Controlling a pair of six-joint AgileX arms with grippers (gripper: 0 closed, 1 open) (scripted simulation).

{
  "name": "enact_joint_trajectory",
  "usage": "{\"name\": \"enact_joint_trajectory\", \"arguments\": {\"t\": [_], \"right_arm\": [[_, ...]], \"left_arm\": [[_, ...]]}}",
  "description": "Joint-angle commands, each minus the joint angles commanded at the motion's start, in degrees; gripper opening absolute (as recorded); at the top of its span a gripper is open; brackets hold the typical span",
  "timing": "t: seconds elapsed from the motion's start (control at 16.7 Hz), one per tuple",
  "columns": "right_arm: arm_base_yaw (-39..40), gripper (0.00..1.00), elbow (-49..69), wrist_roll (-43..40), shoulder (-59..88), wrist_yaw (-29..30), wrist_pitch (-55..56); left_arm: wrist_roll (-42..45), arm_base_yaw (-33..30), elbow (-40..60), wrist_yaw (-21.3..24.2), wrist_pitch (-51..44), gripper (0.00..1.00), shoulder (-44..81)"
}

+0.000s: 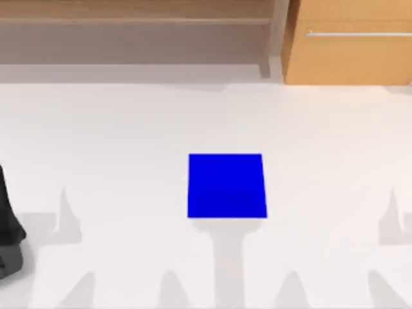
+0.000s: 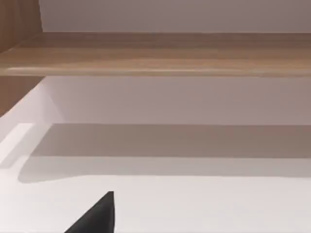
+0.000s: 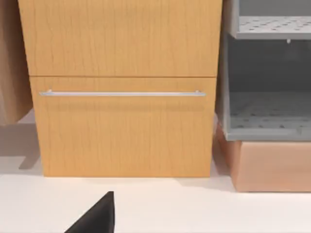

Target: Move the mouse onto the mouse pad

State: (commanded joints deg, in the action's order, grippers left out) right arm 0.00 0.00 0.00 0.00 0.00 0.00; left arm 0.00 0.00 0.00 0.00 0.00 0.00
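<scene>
Only a dark part of my left arm (image 1: 9, 238) shows, parked at the tabletop's (image 1: 116, 141) eight o'clock edge; whether either end effector is spread or pressed together, I cannot tell. Farther out, the mouse pad (image 1: 226, 186) lies flat near centre, bare, ready to receive the mouse.
</scene>
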Motion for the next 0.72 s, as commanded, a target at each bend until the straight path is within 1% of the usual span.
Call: {"name": "enact_joint_trajectory", "arguments": {"t": [0.18, 0.36, 0.54, 0.72], "right_arm": [[0.0, 1.00, 0.0, 0.0, 0.0, 0.0, 0.0], [0.0, 1.00, 0.0, 0.0, 0.0, 0.0, 0.0], [0.0, 1.00, 0.0, 0.0, 0.0, 0.0, 0.0], [0.0, 1.00, 0.0, 0.0, 0.0, 0.0, 0.0]], "left_arm": [[-0.2, 0.1, 0.6, 0.0, -0.6, 1.00, 0.7], [-2.2, 0.6, 5.2, -0.1, -5.2, 1.00, 6.2], [-5.5, 1.2, 13.0, 0.0, -13.1, 1.00, 17.1], [-9.6, 1.9, 22.2, 0.1, -23.1, 1.00, 32.8]]}}
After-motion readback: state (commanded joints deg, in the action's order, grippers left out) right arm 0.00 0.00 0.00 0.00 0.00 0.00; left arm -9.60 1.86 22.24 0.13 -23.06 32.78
